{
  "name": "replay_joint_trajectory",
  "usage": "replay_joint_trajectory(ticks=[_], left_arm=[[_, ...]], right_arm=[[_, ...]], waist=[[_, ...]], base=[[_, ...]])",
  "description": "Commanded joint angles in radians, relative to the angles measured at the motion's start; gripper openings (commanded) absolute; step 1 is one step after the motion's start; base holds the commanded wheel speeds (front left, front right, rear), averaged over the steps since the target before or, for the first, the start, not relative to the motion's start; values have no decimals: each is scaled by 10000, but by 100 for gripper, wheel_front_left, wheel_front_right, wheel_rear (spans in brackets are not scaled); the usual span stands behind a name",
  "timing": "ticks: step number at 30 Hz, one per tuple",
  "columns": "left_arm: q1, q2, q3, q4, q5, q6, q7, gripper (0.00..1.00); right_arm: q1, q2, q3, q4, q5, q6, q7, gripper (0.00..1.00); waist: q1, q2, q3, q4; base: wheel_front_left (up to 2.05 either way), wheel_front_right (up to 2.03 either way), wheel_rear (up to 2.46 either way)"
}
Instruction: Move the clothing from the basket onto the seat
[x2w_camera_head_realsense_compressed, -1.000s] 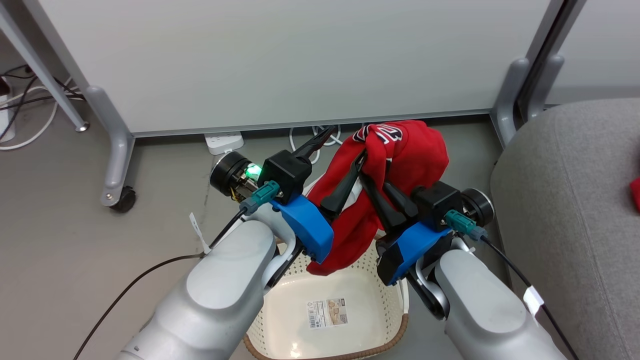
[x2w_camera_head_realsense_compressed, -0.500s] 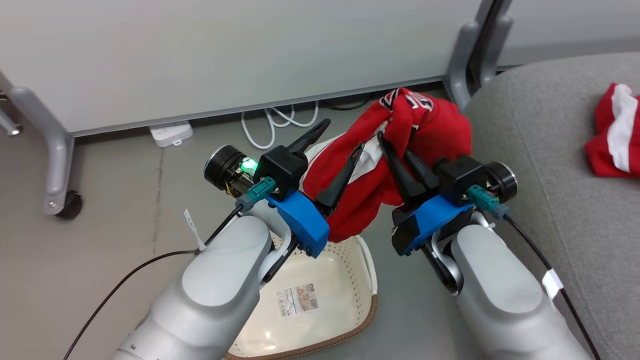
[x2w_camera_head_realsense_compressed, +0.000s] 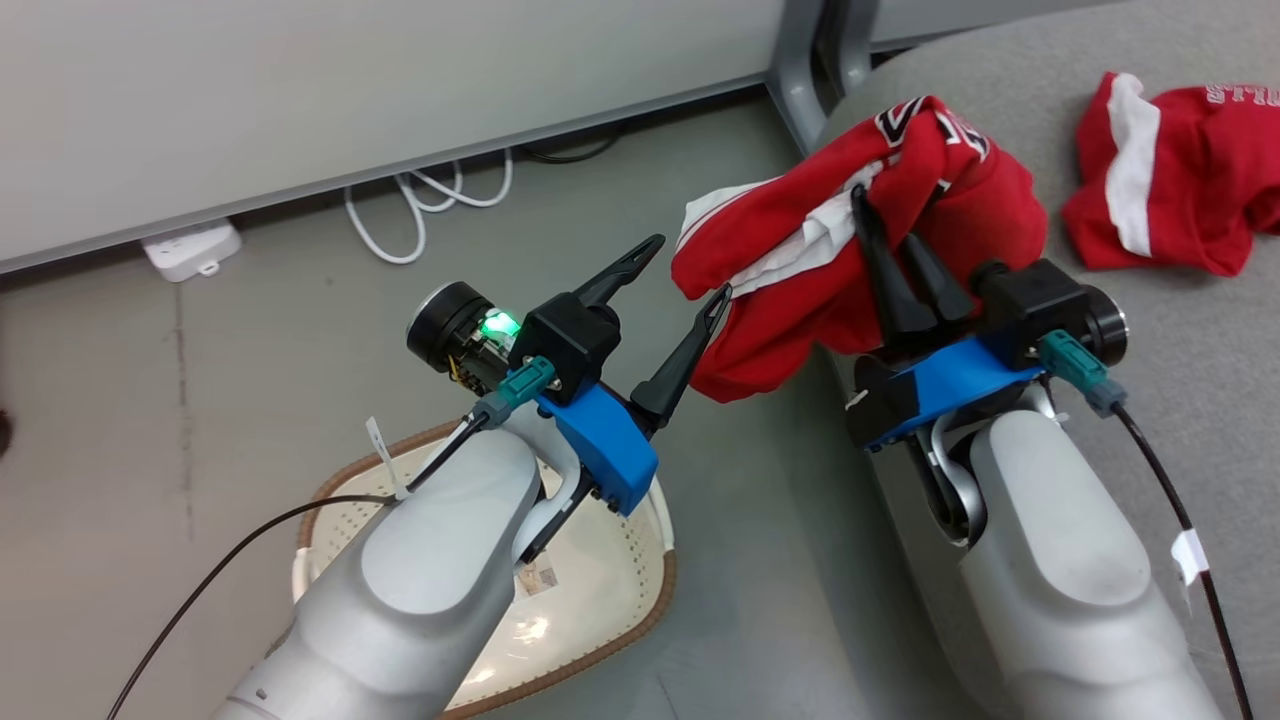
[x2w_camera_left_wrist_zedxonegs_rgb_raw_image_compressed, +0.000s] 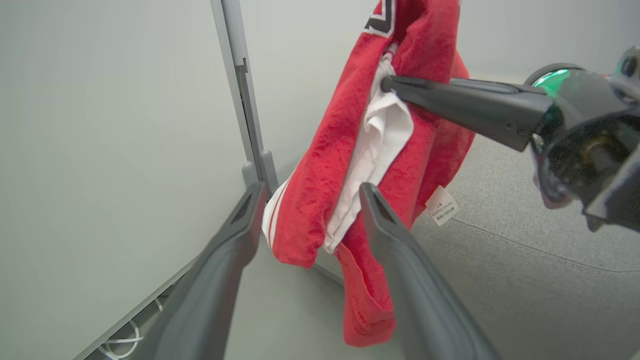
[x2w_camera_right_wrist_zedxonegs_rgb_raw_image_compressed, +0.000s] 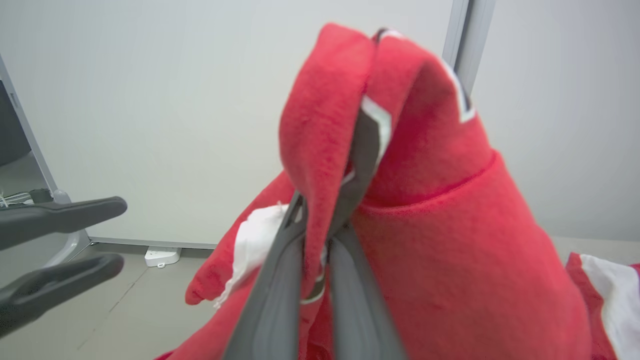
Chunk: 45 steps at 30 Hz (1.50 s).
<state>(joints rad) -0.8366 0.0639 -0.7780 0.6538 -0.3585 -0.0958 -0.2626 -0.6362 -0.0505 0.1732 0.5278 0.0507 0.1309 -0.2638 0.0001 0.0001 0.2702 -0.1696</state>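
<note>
Head view: what does the right pincer (x2w_camera_head_realsense_compressed: 885, 215) carry, one asks.
— A soft, fleecy red garment (x2w_camera_head_realsense_compressed: 790, 320) with white panels, the other answers. The long dark fingers are clamped on a fold, and the cloth hangs bunched above the rounded edge of the grey upholstered seat (x2w_camera_head_realsense_compressed: 1180, 340).
— And the left pincer (x2w_camera_head_realsense_compressed: 688, 266)?
— Spread wide, gripping nothing, its tips just beside the hanging cloth, over the smooth grey floor (x2w_camera_head_realsense_compressed: 250, 340).
— The basket (x2w_camera_head_realsense_compressed: 640, 625)?
— Cream, perforated, brown-rimmed, on the floor under the left forearm. A second red garment (x2w_camera_head_realsense_compressed: 1190, 190) lies crumpled on the seat.
</note>
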Motion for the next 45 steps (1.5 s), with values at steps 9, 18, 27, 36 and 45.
replay_joint_trajectory(ticks=[9, 18, 27, 36, 45], left_arm=[[-66, 112, -198, -157, 220, -101, -33, 100], [-13, 123, -528, -86, 298, -200, -31, 100], [-24, 68, -876, -21, 286, -236, -31, 100], [-78, 58, -1031, -9, 222, -253, -33, 100], [-148, 65, -971, -160, 174, -179, -31, 100]], right_arm=[[500, 7, -966, -842, -268, -4, -8, 0], [1158, 2, -1676, -1561, -268, -5, -10, 0], [2135, 4, -2265, -2131, -196, -5, -9, 0], [2649, 3, -2458, -2373, -195, -5, -9, 0], [1999, 4, -2404, -2682, -411, -4, -11, 0]], waist=[[-1, -1, 545, -1091], [-1, -1, 862, -1973], [-1, -1, 1047, -2443], [-1, -1, 1093, -2472], [-1, -1, 1212, -2317]], base=[[0, 0, 0], [0, 0, 0], [0, 0, 0], [0, 0, 0], [0, 0, 0]])
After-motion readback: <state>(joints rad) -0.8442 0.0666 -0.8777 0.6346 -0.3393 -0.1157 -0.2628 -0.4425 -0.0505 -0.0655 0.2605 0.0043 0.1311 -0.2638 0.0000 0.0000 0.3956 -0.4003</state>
